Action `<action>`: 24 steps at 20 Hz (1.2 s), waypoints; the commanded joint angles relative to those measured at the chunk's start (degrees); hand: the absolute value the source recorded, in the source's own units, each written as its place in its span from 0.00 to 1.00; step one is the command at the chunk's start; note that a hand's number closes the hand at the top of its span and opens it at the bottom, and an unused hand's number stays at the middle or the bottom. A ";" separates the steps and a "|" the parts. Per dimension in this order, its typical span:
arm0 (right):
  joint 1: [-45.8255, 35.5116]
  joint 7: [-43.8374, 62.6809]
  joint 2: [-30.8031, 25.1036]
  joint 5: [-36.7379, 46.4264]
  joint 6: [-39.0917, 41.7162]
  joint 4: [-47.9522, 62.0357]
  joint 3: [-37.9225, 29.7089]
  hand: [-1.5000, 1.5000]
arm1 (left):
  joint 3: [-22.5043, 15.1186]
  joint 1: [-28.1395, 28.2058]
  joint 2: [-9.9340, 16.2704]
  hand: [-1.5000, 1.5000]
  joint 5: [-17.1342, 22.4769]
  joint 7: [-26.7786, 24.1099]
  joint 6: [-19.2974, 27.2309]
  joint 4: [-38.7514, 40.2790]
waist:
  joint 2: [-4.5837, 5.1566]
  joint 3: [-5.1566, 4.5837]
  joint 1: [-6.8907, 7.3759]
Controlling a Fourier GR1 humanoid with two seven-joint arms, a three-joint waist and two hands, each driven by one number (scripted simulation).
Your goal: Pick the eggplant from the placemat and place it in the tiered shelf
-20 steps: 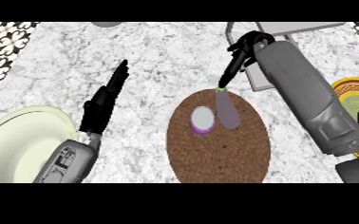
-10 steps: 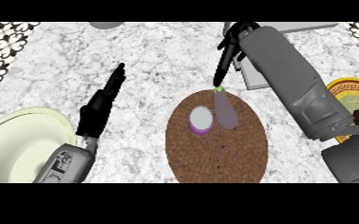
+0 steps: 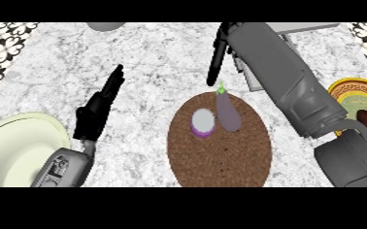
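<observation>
Your eggplant (image 3: 228, 112) lies on the round brown placemat (image 3: 219, 148), in its upper part, with the green stem pointing toward the far edge of the mat. Just beside it on the left sits a small purple object with a pale round top (image 3: 203, 122), also on the mat; you cannot tell whether the two touch.

Your right hand (image 3: 217, 60) hangs above the marble table (image 3: 150, 58), one digit pointing down toward the stem end, the others apart from it and mostly hidden behind the forearm, holding nothing. The tip of that digit ends just short of the stem in this view.

Your left hand (image 3: 100, 104) rests over the table well to the left of the mat, fingers straight and closed up side by side, empty.

A pale green plate (image 3: 25, 148) shows at the lower left with nothing visible on it. At the right edge a yellow-rimmed plate (image 3: 349, 88) is partly hidden by your right forearm. The grey tiered shelf (image 3: 305, 27) is mostly hidden behind that arm, so you cannot see what it holds.
</observation>
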 commanded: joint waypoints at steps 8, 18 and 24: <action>-1.76 3.31 4.90 2.41 -2.04 4.00 -1.55 0.00 | 0.81 0.47 -1.12 0.50 -1.88 1.15 -0.08 -2.01 | -0.16 -0.01 -0.42; 0.71 2.07 2.59 5.78 1.85 4.32 -0.80 0.00 | 2.08 2.08 -0.70 0.50 -2.22 3.86 -1.30 -5.63 | -0.42 0.01 -0.87; 1.32 1.25 4.37 7.10 1.40 5.57 -1.34 0.00 | 2.35 1.87 -2.64 0.50 -3.95 0.07 -1.08 -1.28 | -0.14 -0.01 -0.70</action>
